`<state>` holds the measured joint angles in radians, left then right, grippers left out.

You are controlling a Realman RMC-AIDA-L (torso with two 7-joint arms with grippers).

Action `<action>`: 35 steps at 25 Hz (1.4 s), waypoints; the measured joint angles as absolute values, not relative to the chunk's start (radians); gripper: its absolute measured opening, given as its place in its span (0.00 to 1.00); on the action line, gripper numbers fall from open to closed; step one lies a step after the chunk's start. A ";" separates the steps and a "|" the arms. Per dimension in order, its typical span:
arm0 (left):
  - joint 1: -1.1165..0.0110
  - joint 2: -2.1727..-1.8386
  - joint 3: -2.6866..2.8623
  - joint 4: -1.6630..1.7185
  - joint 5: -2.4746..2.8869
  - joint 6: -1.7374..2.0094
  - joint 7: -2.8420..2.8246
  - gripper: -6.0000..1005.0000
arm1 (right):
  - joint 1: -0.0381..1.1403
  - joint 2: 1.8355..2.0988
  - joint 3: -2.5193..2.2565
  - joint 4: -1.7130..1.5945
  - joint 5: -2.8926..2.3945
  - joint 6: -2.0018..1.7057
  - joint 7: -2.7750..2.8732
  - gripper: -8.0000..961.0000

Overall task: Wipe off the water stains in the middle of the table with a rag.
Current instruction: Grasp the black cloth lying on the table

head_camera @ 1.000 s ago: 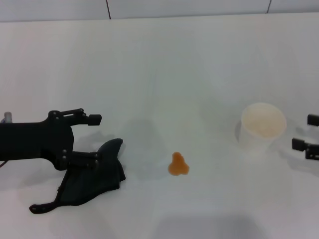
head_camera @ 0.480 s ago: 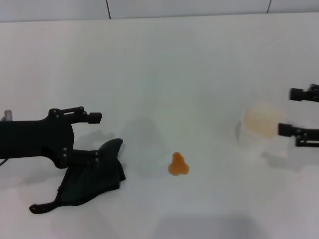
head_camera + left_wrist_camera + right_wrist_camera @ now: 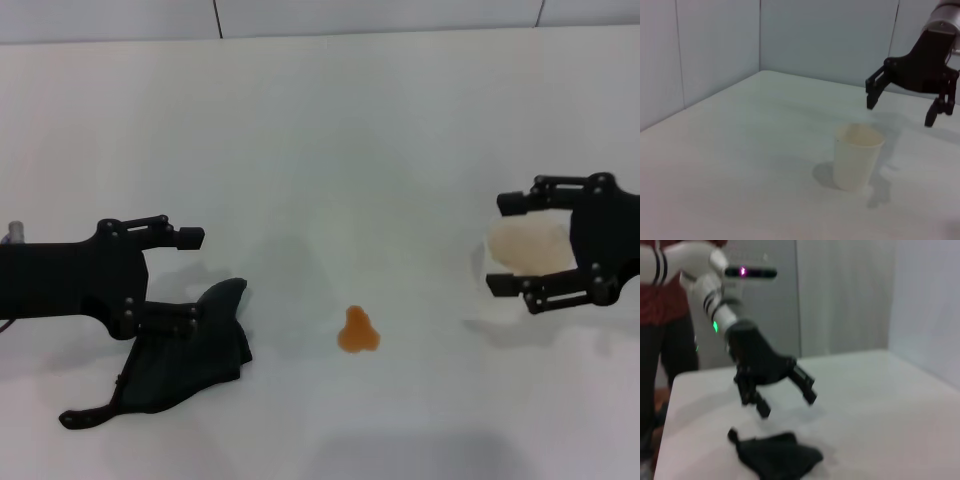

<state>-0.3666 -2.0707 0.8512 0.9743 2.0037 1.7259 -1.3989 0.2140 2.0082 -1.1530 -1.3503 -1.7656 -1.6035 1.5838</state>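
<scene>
The rag (image 3: 185,365), a dark crumpled cloth, lies on the white table (image 3: 320,150) at the front left. My left gripper (image 3: 192,277) hangs open just above its far edge, with nothing held; the right wrist view shows that left gripper (image 3: 787,406) raised over the rag (image 3: 777,455). The water stains (image 3: 357,331) are one small orange blot near the middle front, to the right of the rag. My right gripper (image 3: 505,243) is open at the right, its fingers either side of a whitish cup (image 3: 530,260); in the left wrist view this right gripper (image 3: 899,114) hovers above and behind the cup (image 3: 856,157).
Pale wall panels border the table's far edge (image 3: 320,30). In the right wrist view a person in red (image 3: 660,295) stands behind the table's far end.
My right gripper has come in from the right edge of the head view to the cup, fingers open. The left arm, rag and stain have not moved.
</scene>
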 joint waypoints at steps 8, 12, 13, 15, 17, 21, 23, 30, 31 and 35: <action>-0.365 -2.068 0.851 0.978 2.005 1.729 -1.405 0.88 | 0.233 2.009 -1.245 -1.481 -1.918 -1.600 1.708 0.89; -0.366 -2.064 0.851 0.979 2.007 1.732 -1.415 0.88 | 0.233 2.009 -1.269 -1.520 -1.953 -1.597 1.749 0.89; -0.366 -2.062 0.851 0.979 2.009 1.735 -1.418 0.88 | 0.233 2.009 -1.270 -1.523 -1.952 -1.597 1.752 0.89; -0.366 -2.060 0.851 0.984 2.018 1.741 -1.429 0.88 | 0.232 2.009 -1.270 -1.530 -1.950 -1.597 1.755 0.89; -0.368 -2.056 0.851 0.992 2.034 1.743 -1.452 0.88 | 0.230 2.010 -1.270 -1.534 -1.948 -1.596 1.756 0.89; -0.392 -2.050 0.851 1.024 2.111 1.757 -1.548 0.88 | 0.233 2.010 -1.279 -1.535 -1.942 -1.596 1.765 0.89; -0.416 -2.038 0.850 1.040 2.170 1.777 -1.612 0.88 | 0.233 2.010 -1.287 -1.535 -1.936 -1.595 1.766 0.89; -0.493 -2.013 0.851 1.050 2.316 1.828 -1.736 0.88 | 0.234 2.011 -1.316 -1.536 -1.917 -1.590 1.766 0.89; -0.502 -2.013 0.851 1.053 2.341 1.831 -1.746 0.88 | 0.234 2.011 -1.322 -1.536 -1.915 -1.588 1.766 0.89; -0.536 -2.015 0.852 1.056 2.414 1.837 -1.770 0.88 | 0.233 2.011 -1.343 -1.536 -1.909 -1.576 1.766 0.89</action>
